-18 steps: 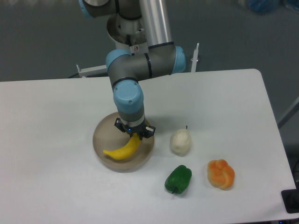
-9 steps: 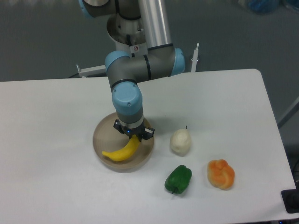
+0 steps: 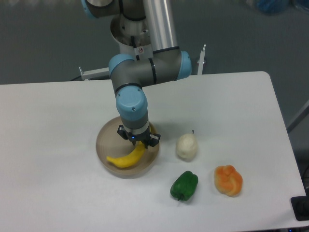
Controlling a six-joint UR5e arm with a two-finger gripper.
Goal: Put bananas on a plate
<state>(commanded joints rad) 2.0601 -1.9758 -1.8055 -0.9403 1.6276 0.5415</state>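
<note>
**Camera view: banana on the plate, gripper at its upper end**

The gripper (image 3: 139, 142) points straight down above the right part of the plate (image 3: 103, 137), and its fingers are opening around the upper right end of the bananas (image 3: 126, 158). From this end the fruit runs down and to the left; its long axis goes diagonally across the dish, and the free tip is near the front left rim. The whole banana is inside the outline of the plate. It already rests on the bottom.

I judge that the next move needs only opening the fingers further and then lifting away, because the fruit is already on its target.

To the right of the plate, apart from it, stand a white pear (image 3: 186, 146), a green pepper (image 3: 184, 185) and an orange pepper (image 3: 228, 180) on the white table (image 3: 48, 125). None of them is in the way of the gripper.
</note>
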